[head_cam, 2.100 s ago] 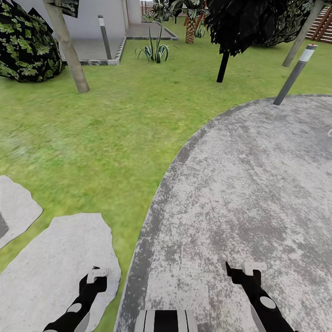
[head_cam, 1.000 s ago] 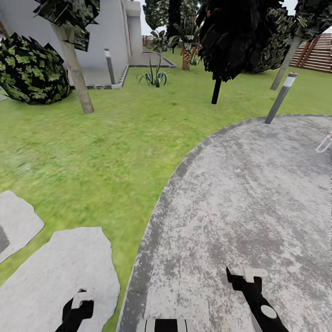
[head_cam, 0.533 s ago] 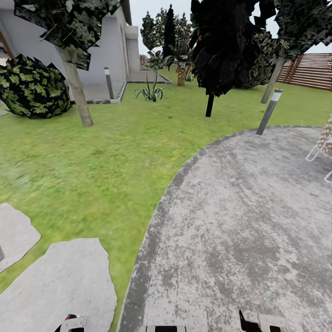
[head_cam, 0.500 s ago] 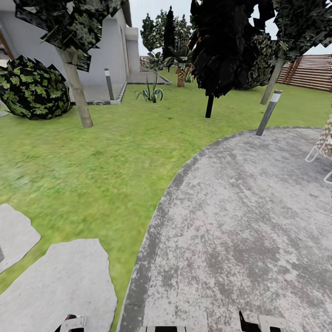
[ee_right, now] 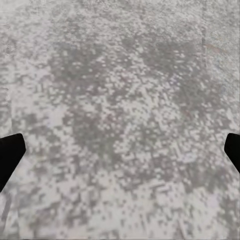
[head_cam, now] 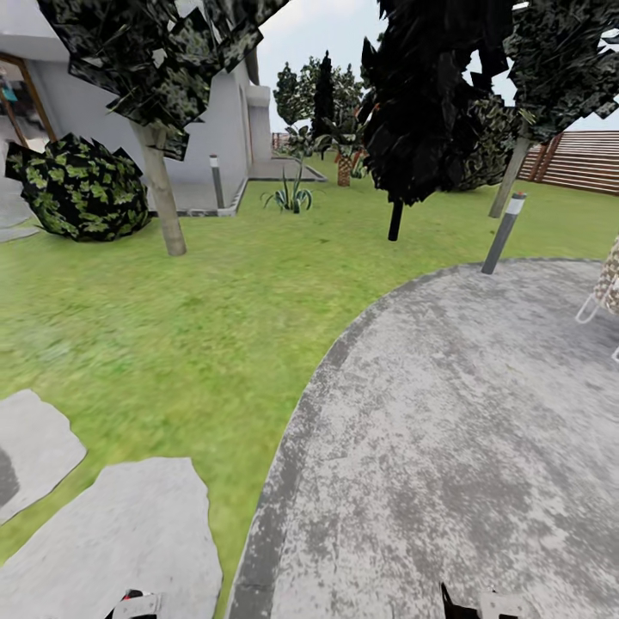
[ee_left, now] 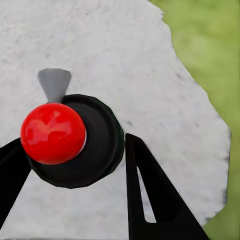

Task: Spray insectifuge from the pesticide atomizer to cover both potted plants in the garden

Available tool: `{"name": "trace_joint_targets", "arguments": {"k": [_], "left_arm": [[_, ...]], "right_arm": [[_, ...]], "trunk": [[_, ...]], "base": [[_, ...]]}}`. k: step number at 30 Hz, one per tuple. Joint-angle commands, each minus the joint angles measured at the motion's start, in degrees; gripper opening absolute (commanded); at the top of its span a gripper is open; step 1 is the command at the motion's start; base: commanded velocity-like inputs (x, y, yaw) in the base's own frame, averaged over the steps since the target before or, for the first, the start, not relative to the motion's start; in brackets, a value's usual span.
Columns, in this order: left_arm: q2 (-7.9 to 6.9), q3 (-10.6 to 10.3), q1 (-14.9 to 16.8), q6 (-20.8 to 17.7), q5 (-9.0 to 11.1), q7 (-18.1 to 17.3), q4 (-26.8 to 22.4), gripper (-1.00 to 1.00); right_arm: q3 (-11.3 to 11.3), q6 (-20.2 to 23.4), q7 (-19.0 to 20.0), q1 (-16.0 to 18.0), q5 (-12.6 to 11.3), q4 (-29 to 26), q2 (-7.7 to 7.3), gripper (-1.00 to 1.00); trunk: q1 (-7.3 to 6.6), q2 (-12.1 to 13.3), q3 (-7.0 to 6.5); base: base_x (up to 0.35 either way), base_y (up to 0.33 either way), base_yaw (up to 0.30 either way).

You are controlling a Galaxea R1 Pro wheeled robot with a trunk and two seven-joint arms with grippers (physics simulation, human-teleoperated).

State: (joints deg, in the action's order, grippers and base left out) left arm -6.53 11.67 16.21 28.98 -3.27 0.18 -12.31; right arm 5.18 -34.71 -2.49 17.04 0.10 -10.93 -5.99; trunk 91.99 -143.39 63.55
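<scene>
In the left wrist view the pesticide atomizer [ee_left: 75, 145] sits between my left gripper's [ee_left: 72, 156] black fingers [ee_left: 150, 190], seen from above: a round dark body, a red ball and a grey nozzle tip. That gripper is shut on it, above a white stepping stone [ee_left: 125, 60]. The head view catches the left gripper [head_cam: 133, 606] at the bottom edge. My right gripper [ee_right: 122, 149] is open over the grey patio paving [ee_right: 120, 100], with nothing between its fingers; its tip [head_cam: 477, 603] pokes in at the head view's bottom edge. The potted plants are out of view.
Lawn [head_cam: 198, 318] lies ahead on the left and the round patio [head_cam: 464, 413] on the right. Beyond stand a tree trunk [head_cam: 163, 193], a dark bush [head_cam: 82, 189], a black-leaved tree [head_cam: 395, 219], two bollard lights [head_cam: 503, 234], a spiky plant [head_cam: 292, 196] and a chair [head_cam: 606, 292].
The head view has tilted upward, bringing in more trees, house and sky. Both grippers have slid to its bottom edge, the left one dropping back first.
</scene>
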Motion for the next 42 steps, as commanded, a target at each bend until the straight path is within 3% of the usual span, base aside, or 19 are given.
{"name": "trace_joint_targets", "arguments": {"k": [1,12,27,42], "left_arm": [[0.02,0.3,0.0,0.2,-0.3,0.0,0.1,-1.00],[0.12,0.3,0.0,0.2,-0.3,0.0,0.1,-1.00],[0.20,0.4,0.0,0.2,-0.3,0.1,0.1,-1.00],[0.29,0.4,0.0,0.2,-0.3,0.1,0.2,-1.00]], "right_arm": [[0.2,-0.2,0.0,0.0,0.0,0.0,0.07,1.00],[0.2,-0.2,0.1,0.0,0.1,0.0,0.18,1.00],[0.1,-0.2,0.2,0.0,0.2,-0.1,0.19,1.00],[0.1,-0.2,0.2,0.0,0.2,-0.1,0.53,1.00]], "trunk": [[-0.04,0.0,-0.18],[-0.32,0.1,-2.62],[-3.61,6.2,-5.31],[-3.61,6.2,-5.31]], "base": [[0.000,0.000,0.256],[0.000,0.000,0.275],[0.000,0.000,0.279],[0.000,0.000,0.279]]}}
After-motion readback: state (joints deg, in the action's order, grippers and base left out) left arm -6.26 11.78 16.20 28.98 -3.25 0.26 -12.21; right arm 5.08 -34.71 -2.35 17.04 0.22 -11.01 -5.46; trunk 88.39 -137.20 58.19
